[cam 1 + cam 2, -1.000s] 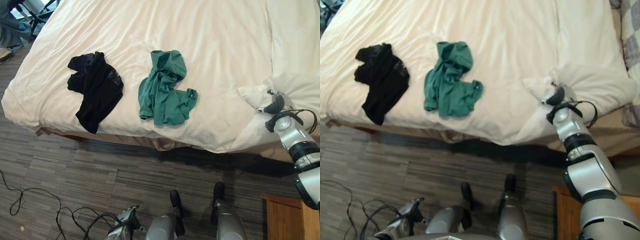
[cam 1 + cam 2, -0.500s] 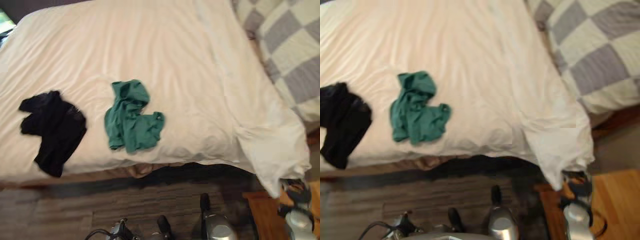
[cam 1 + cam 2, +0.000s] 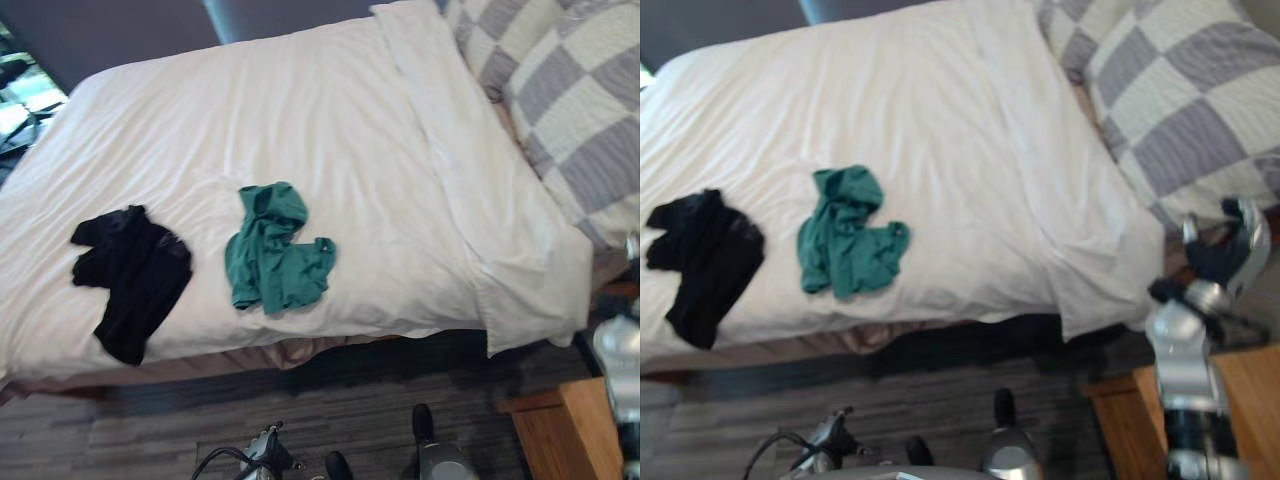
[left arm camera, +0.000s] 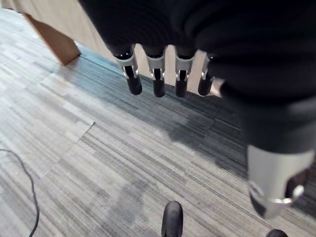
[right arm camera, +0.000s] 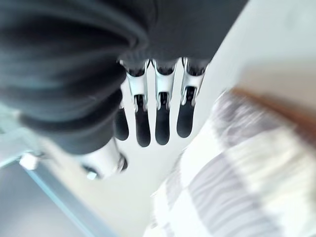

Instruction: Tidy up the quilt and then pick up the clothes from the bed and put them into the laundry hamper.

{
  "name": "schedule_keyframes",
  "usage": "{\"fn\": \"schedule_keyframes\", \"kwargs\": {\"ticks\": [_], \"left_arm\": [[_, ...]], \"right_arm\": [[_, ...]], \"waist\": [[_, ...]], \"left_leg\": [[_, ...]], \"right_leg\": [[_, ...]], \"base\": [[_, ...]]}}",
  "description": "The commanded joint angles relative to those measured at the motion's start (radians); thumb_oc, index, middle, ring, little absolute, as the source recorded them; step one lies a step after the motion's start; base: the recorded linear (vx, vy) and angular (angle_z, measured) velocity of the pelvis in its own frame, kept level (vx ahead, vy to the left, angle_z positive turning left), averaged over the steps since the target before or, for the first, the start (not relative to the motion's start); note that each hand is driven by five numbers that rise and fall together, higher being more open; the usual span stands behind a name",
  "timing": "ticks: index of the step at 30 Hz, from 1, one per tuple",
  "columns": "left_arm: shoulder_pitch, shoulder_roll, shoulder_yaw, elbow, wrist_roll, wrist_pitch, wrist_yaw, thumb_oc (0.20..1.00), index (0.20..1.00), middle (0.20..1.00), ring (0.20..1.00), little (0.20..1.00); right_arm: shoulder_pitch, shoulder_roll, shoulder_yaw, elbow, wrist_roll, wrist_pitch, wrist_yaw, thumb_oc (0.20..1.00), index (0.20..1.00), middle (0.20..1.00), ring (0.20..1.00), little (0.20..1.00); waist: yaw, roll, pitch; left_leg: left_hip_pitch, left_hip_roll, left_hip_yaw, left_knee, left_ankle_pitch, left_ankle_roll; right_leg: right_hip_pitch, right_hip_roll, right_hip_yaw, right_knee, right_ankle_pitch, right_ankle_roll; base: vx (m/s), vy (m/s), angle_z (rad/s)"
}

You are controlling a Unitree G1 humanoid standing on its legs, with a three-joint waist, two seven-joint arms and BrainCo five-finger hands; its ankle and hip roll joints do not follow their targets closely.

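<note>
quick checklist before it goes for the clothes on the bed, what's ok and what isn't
1. Quilt spread flat over the bed, one corner hanging off the near edge: ok.
2. Green garment lying free on the quilt near the front edge: ok.
3. Black garment lying free, apart from the green one: ok.
4. Right hand raised beside the checked pillows, fingers straight, holding nothing: ok.
5. Left hand low over the floor, fingers straight, holding nothing: ok.
6. Laundry hamper position: cannot tell.
</note>
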Motion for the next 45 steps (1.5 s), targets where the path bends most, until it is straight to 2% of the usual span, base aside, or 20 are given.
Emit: {"fn": "schedule_keyframes", "kwargs": {"ticks": [1, 6, 14, 18, 19, 20, 22, 23, 24, 26, 28, 29, 31, 34, 35, 37, 39, 40, 41, 45], "left_arm": [[-0.051, 0.081, -0.014, 0.039, -0.002, -0.002, -0.012, 1.0, 1.0, 1.0, 1.0, 1.0], [-0.055, 0.088, -0.022, 0.072, 0.011, -0.005, -0.031, 1.0, 1.0, 1.0, 1.0, 1.0], [-0.036, 0.08, 0.04, 0.174, 0.027, 0.015, -0.036, 1.0, 1.0, 1.0, 1.0, 1.0], [-0.059, 0.097, 0.029, 0.143, 0.032, -0.008, -0.028, 1.0, 1.0, 1.0, 1.0, 1.0], [-0.059, 0.098, 0.029, 0.143, 0.032, -0.008, -0.028, 1.0, 1.0, 1.0, 1.0, 1.0], [-0.089, 0.108, 0.012, 0.09, 0.024, -0.022, -0.022, 1.0, 1.0, 1.0, 1.0, 1.0], [-0.103, 0.11, 0.004, 0.07, 0.018, -0.024, -0.018, 1.0, 1.0, 1.0, 1.0, 1.0], [-0.149, 0.112, -0.019, 0.024, -0.012, -0.031, 0.0, 1.0, 1.0, 1.0, 1.0, 1.0], [-0.182, 0.1, -0.044, 0.01, -0.033, -0.037, 0.001, 1.0, 1.0, 1.0, 1.0, 1.0], [-0.184, 0.089, -0.05, 0.009, -0.04, -0.04, 0.002, 1.0, 1.0, 1.0, 1.0, 1.0], [-0.178, 0.066, -0.047, 0.024, -0.041, -0.033, 0.022, 1.0, 1.0, 1.0, 1.0, 1.0], [-0.177, 0.065, -0.047, 0.024, -0.041, -0.033, 0.022, 1.0, 1.0, 1.0, 1.0, 1.0], [-0.182, 0.065, -0.093, 0.036, 0.033, -0.022, 0.012, 1.0, 1.0, 1.0, 1.0, 1.0], [-0.176, 0.064, -0.101, 0.042, 0.041, -0.018, 0.002, 1.0, 1.0, 1.0, 1.0, 1.0], [-0.171, 0.088, -0.088, 0.066, 0.055, -0.004, -0.009, 1.0, 1.0, 1.0, 1.0, 1.0], [-0.166, 0.103, -0.081, 0.074, 0.06, 0.003, -0.009, 1.0, 1.0, 1.0, 1.0, 1.0], [-0.159, 0.128, -0.07, 0.076, 0.064, 0.005, -0.02, 1.0, 1.0, 1.0, 1.0, 1.0], [-0.153, 0.15, -0.059, 0.083, 0.07, 0.011, -0.039, 1.0, 1.0, 1.0, 1.0, 1.0], [-0.152, 0.162, -0.052, 0.092, 0.078, 0.015, -0.055, 1.0, 1.0, 1.0, 1.0, 1.0], [-0.144, 0.179, -0.032, 0.125, 0.091, 0.019, -0.079, 1.0, 1.0, 1.0, 1.0, 1.0]], "right_arm": [[-0.095, -0.019, 0.085, 0.234, 0.048, 0.017, 0.051, 0.2, 0.2, 0.2, 0.2, 0.2], [-0.121, -0.013, 0.221, 0.602, 0.134, 0.034, 0.23, 0.2, 0.2, 0.2, 0.2, 0.2], [0.233, 0.293, 0.328, 1.085, 0.079, 0.103, 0.484, 0.2, 0.2, 0.2, 0.2, 0.2], [0.317, 0.341, 0.424, 1.168, -0.039, 0.115, 0.577, 0.2, 0.2, 0.2, 0.2, 0.2], [0.317, 0.341, 0.424, 1.168, -0.039, 0.114, 0.577, 0.373, 0.373, 0.373, 0.373, 0.373], [0.329, 0.339, 0.48, 1.188, -0.117, 0.121, 0.619, 1.0, 1.0, 1.0, 1.0, 1.0], [0.318, 0.333, 0.493, 1.191, -0.134, 0.125, 0.621, 1.0, 1.0, 1.0, 1.0, 1.0], [0.278, 0.321, 0.526, 1.195, -0.174, 0.134, 0.613, 1.0, 1.0, 1.0, 1.0, 1.0], [0.228, 0.316, 0.534, 1.199, -0.194, 0.15, 0.589, 1.0, 1.0, 1.0, 1.0, 1.0], [0.208, 0.316, 0.525, 1.19, -0.192, 0.154, 0.573, 1.0, 1.0, 1.0, 1.0, 1.0], [0.174, 0.306, 0.479, 1.15, -0.136, 0.15, 0.53, 1.0, 1.0, 1.0, 1.0, 1.0], [0.176, 0.305, 0.479, 1.149, -0.135, 0.15, 0.529, 1.0, 1.0, 1.0, 1.0, 1.0], [0.198, 0.312, 0.432, 1.102, -0.055, 0.126, 0.527, 1.0, 1.0, 1.0, 1.0, 1.0], [0.229, 0.324, 0.405, 1.099, -0.04, 0.126, 0.529, 1.0, 1.0, 1.0, 1.0, 1.0], [0.232, 0.346, 0.399, 1.116, -0.041, 0.141, 0.526, 1.0, 1.0, 1.0, 1.0, 1.0], [0.232, 0.357, 0.396, 1.113, -0.03, 0.148, 0.525, 1.0, 1.0, 1.0, 1.0, 1.0], [0.227, 0.37, 0.39, 1.094, 0.005, 0.134, 0.518, 1.0, 1.0, 1.0, 1.0, 1.0], [0.228, 0.381, 0.397, 1.095, 0.016, 0.13, 0.519, 1.0, 1.0, 1.0, 1.0, 1.0], [0.227, 0.382, 0.401, 1.096, 0.023, 0.126, 0.516, 1.0, 1.0, 1.0, 1.0, 1.0], [0.205, 0.374, 0.432, 1.103, 0.013, 0.119, 0.519, 1.0, 1.0, 1.0, 1.0, 1.0]], "waist": [[0.045, -0.07, 0.036], [0.058, -0.065, 0.043], [0.014, -0.094, 0.042], [0.002, -0.102, 0.052], [0.002, -0.103, 0.051], [0.007, -0.097, 0.072], [0.014, -0.096, 0.082], [0.04, -0.108, 0.114], [0.056, -0.116, 0.113], [0.059, -0.115, 0.106], [0.054, -0.122, 0.076], [0.054, -0.121, 0.078], [0.032, -0.118, 0.029], [0.028, -0.122, 0.011], [0.026, -0.144, 0.019], [0.027, -0.151, 0.023], [0.014, -0.149, 0.033], [-0.012, -0.145, 0.048], [-0.022, -0.144, 0.056], [-0.031, -0.147, 0.069]], "left_leg": [[0.029, 0.074, -0.026, 0.001, -0.042, -0.083], [0.022, 0.076, -0.033, 0.001, -0.032, -0.088], [0.021, 0.083, -0.034, 0.001, -0.034, -0.091], [0.023, 0.079, -0.027, 0.001, -0.04, -0.09], [0.023, 0.079, -0.027, 0.001, -0.04, -0.09], [0.02, 0.065, -0.04, 0.001, -0.035, -0.084], [-0.003, 0.056, -0.049, 0.029, -0.031, -0.083], [-0.103, 0.037, -0.115, 0.195, -0.072, -0.103], [-0.146, 0.058, -0.174, 0.236, -0.062, -0.141], [-0.135, 0.096, -0.169, 0.213, -0.053, -0.142], [-0.083, 0.233, -0.092, 0.115, 0.039, -0.148], [-0.075, 0.234, -0.091, 0.107, 0.042, -0.149], [-0.025, 0.329, 0.024, 0.017, 0.103, -0.182], [-0.04, 0.301, 0.034, 0.03, 0.088, -0.179], [-0.043, 0.246, 0.048, 0.056, 0.034, -0.149], [-0.022, 0.22, 0.058, 0.061, -0.008, -0.135], [0.011, 0.182, 0.102, 0.047, -0.032, -0.102], [0.047, 0.147, 0.125, 0.013, -0.036, -0.08], [0.061, 0.127, 0.133, 0.009, -0.044, -0.071], [0.089, 0.057, 0.14, 0.045, -0.125, -0.039]], "right_leg": [[0.046, -0.115, 0.043, 0.012, -0.123, 0.118], [0.056, -0.114, 0.026, 0.008, -0.121, 0.114], [0.056, -0.101, 0.033, 0.013, -0.13, 0.113], [0.042, -0.1, 0.049, 0.022, -0.132, 0.114], [0.041, -0.1, 0.05, 0.022, -0.132, 0.114], [0.044, -0.109, 0.05, 0.022, -0.141, 0.117], [0.038, -0.116, 0.05, 0.024, -0.141, 0.115], [0.046, -0.151, 0.034, 0.02, -0.142, 0.111], [0.059, -0.174, 0.002, 0.002, -0.141, 0.114], [0.065, -0.19, -0.007, 0.002, -0.138, 0.123], [0.076, -0.247, -0.022, 0.008, -0.125, 0.159], [0.08, -0.245, -0.022, 0.007, -0.126, 0.159], [0.113, -0.285, -0.056, 0.016, -0.139, 0.182], [0.127, -0.331, -0.087, 0.055, -0.093, 0.182], [0.102, -0.396, -0.092, 0.112, 0.056, 0.182], [0.085, -0.421, -0.11, 0.153, 0.06, 0.182], [0.028, -0.382, -0.126, 0.246, -0.008, 0.159], [-0.019, -0.237, -0.11, 0.295, -0.117, 0.137], [-0.036, -0.167, -0.113, 0.293, -0.152, 0.13], [-0.063, -0.042, -0.181, 0.271, -0.191, 0.094]], "base": [[-0.03, -0.029, 0.24], [-0.02, -0.021, 0.29], [0.01, -0.022, 0.02], [0.0, -0.032, -0.31], [-0.03, -0.002, -0.33], [-0.06, 0.019, -0.26], [-0.12, 0.023, -0.08], [-0.21, 0.126, 0.35], [-0.2, 0.234, 0.47], [-0.01, 0.317, 0.66], [0.08, 0.502, 0.54], [0.08, 0.332, 0.16], [0.22, 0.648, 0.34], [0.11, 0.497, 0.8], [0.07, 0.489, 0.82], [0.11, 0.449, 0.05], [0.16, 0.653, -0.06], [0.19, 0.681, -0.46], [0.2, 0.588, -0.76], [0.16, 0.283, -0.01]]}}
